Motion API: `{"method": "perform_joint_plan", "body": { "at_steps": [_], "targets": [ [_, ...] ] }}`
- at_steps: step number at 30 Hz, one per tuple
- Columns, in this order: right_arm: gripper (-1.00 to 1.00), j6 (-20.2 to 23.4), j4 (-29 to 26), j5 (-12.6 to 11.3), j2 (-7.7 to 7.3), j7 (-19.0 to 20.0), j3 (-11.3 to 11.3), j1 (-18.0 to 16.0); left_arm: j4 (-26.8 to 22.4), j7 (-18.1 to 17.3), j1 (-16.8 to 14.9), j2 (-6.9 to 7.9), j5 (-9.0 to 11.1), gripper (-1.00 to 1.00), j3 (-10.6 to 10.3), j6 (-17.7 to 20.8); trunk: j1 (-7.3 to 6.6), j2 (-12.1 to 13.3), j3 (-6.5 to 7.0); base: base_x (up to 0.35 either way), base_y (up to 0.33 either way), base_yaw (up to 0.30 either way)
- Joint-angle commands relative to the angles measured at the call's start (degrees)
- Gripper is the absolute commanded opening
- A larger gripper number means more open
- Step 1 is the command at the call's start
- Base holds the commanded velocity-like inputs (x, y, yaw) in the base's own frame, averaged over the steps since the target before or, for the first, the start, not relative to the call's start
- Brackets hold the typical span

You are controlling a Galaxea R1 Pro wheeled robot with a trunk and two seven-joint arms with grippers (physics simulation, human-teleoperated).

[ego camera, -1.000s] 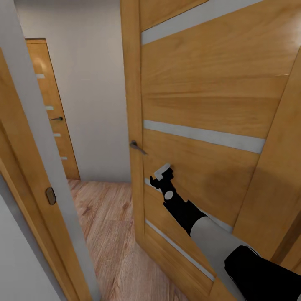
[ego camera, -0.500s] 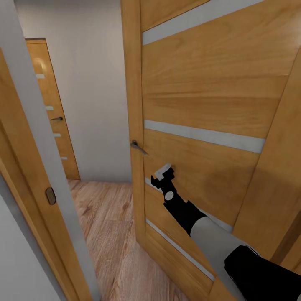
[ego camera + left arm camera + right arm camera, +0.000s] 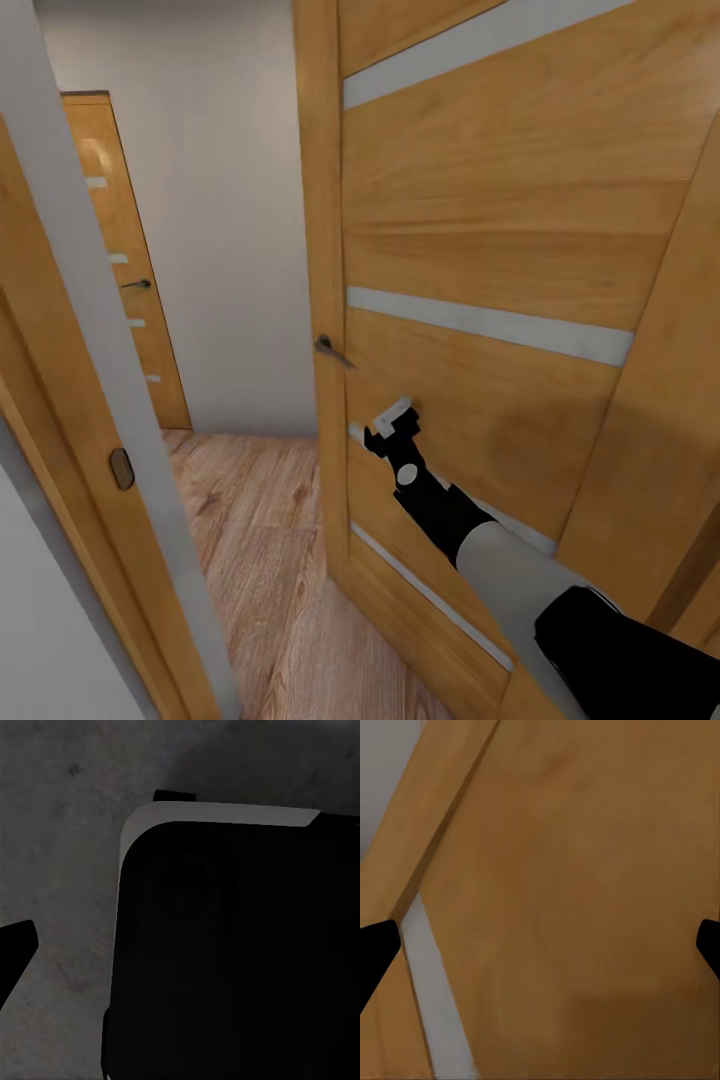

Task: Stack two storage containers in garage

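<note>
Neither storage container is in view. My right gripper (image 3: 392, 422) reaches out against the face of a slatted light-wood door (image 3: 500, 230), below its dark lever handle (image 3: 328, 350). In the right wrist view the door panel (image 3: 585, 907) is very close, and the gripper (image 3: 540, 952) is open, its black fingertips (image 3: 375, 949) at the picture's two edges with nothing between them. In the left wrist view one black fingertip (image 3: 13, 952) shows over a dark grey mottled floor (image 3: 67, 832); a black, white-edged part of the robot (image 3: 240, 945) hides the other side.
The door stands partly ajar, with a wooden door frame (image 3: 90, 330) close on the left. Through the gap lie a light wood-plank floor (image 3: 260, 540), a white wall (image 3: 220, 220) and a second closed wooden door (image 3: 120, 260) at the back.
The door's edge and my right gripper have both shifted slightly to the right. Everything else looks the same.
</note>
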Motion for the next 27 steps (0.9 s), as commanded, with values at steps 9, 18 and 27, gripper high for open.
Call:
{"method": "perform_joint_plan", "body": {
  "at_steps": [9,18,27],
  "targets": [
    [1.0,-0.7,7.5,0.3,0.0,0.1,-0.3,-2.5,-0.1,0.0,0.0,0.0,0.5,1.0,0.0,-0.1,0.0,0.0,-0.06,0.0,0.0,0.0],
    [1.0,-0.7,10.2,-0.1,0.0,1.6,-0.1,-8.1,-0.1,0.1,0.0,-0.09,0.5,1.0,0.1,-0.1,0.0,0.0,-0.06,0.0,0.0,0.0],
    [1.0,-2.3,10.8,0.1,0.0,2.1,0.1,-8.7,-0.1,0.2,0.0,-0.09,0.5,1.0,0.1,-0.1,0.0,0.0,-0.06,0.0,-0.149,0.0]
  ]
}}
